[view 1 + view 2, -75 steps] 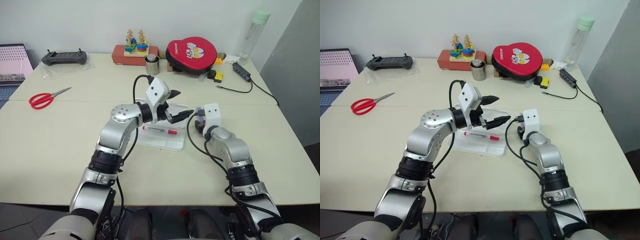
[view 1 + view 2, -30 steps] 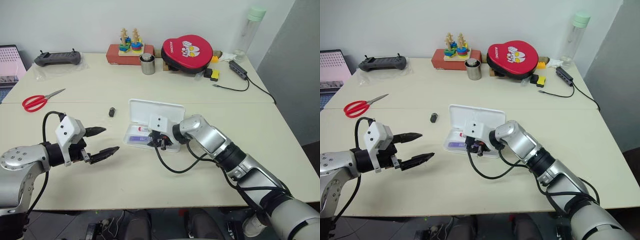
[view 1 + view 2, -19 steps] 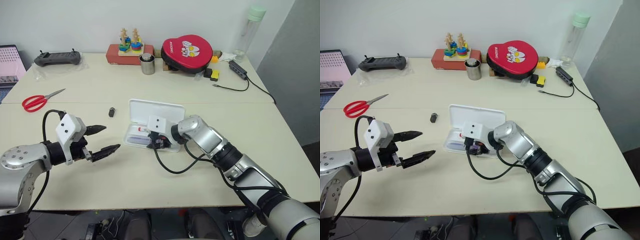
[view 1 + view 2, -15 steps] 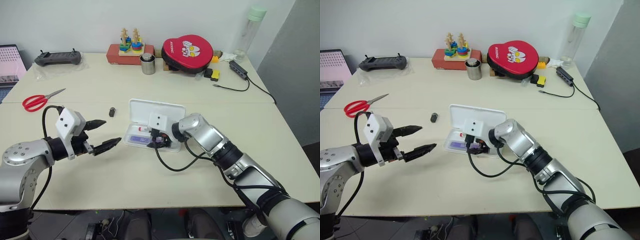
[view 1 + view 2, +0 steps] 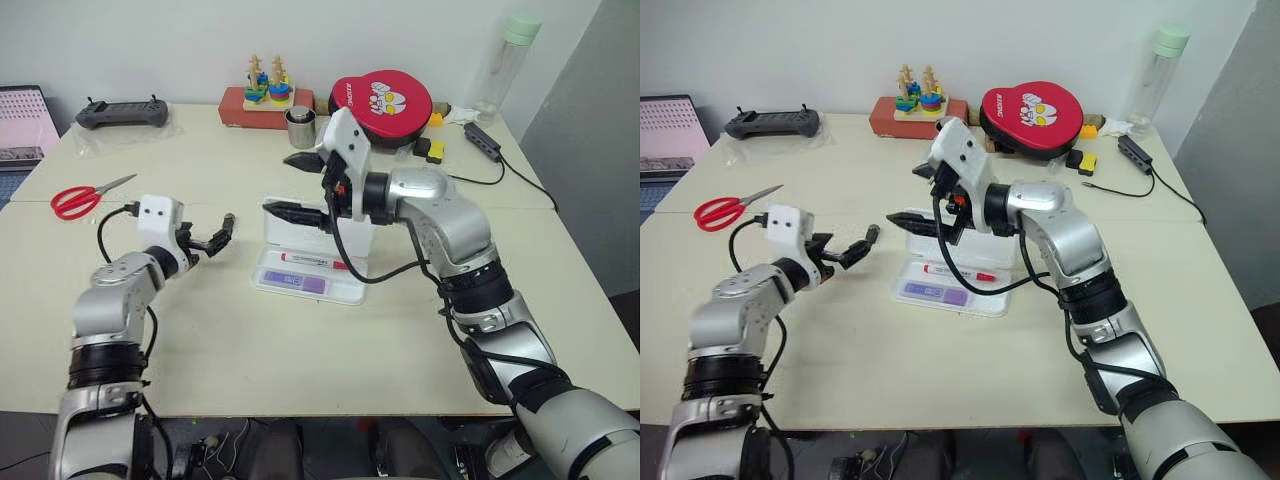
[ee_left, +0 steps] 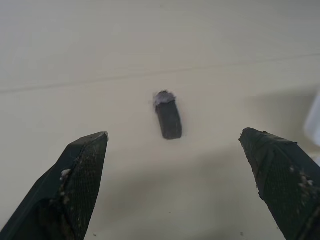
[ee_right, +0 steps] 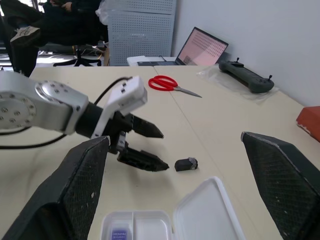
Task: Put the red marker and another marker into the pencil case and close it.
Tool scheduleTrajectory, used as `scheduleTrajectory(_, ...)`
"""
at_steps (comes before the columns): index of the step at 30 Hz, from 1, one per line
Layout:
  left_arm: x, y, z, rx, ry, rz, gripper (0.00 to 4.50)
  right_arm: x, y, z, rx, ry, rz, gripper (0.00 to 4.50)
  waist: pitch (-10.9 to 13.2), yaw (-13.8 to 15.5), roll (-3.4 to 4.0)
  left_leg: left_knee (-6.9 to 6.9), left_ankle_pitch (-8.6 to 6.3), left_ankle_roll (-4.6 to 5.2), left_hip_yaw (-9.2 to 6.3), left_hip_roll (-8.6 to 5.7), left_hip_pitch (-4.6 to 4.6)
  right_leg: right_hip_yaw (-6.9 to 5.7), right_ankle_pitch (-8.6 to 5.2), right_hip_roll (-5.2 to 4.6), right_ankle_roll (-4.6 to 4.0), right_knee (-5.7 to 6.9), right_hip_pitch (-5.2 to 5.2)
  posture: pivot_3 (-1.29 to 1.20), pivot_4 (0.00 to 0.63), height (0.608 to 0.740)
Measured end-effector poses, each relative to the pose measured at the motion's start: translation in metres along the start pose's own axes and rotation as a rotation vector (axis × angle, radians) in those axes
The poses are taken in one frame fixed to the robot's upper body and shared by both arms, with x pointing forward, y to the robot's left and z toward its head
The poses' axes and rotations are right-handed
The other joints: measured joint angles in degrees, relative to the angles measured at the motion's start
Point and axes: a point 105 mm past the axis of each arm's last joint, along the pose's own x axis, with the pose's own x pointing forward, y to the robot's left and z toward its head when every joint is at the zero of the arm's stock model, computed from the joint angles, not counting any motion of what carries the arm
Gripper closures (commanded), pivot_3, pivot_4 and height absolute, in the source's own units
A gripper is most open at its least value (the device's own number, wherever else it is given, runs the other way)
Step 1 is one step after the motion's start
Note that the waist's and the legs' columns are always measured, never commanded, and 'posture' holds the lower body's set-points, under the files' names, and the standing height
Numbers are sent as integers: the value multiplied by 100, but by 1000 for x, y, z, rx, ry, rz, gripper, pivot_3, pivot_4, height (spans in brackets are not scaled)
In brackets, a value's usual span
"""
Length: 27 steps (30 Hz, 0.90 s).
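- Your left claw: spread wide, empty, tips just short of the small black object on the surface.
- Your right claw: spread wide, empty, raised over the pencil case.
- Case lid up; red marker and purple highlighter inside, highlighter at 6 o'clock of marker.

Head stereo pair: you look forward and down over whole tabletop, both arms in frame, near-identical overlap. Left wrist cam: close, low over tabletop, facing small black object. Right wrist cam: raised, looking across at left gripper, same black object, open pencil case, laptop behind.
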Motion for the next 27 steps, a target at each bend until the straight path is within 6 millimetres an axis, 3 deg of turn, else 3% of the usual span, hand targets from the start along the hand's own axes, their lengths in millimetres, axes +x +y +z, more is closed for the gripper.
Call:
scheduleTrajectory(5, 31, -7, -4, -5, 24, 7, 0, -6, -5, 5, -5, -11, -50, 74, 0, 5, 0, 0, 0, 0, -2, -2, 0, -3, 0, 0, 0, 3, -1, 0, 150, 740)
scheduleTrajectory(8, 36, -5, -2, 3, 21, 24, 428, -8, -5, 6, -10, -13, -58, 0, 0, -4, 0, 0, 1, 0, -1, -3, 1, -2, 0, -1, 0, 4, 1, 0, 150, 740)
scheduleTrajectory(19, 44, 2, -2, 2, 14, 55, 2702, -16, -7, 3, 2, -2, -89, 0, 0, 9, 0, 2, 1, -1, -2, -4, 1, -3, 2, -2, 4, 4, 3, 0, 150, 740)
scheduleTrajectory(27, 45, 6, -1, -34, 1, 87, 4057, -17, -8, 3, -1, -1, -94, 0, 0, 9, 0, 1, 1, -1, -2, -5, 1, -3, 1, -3, 4, 3, 4, 0, 150, 740)
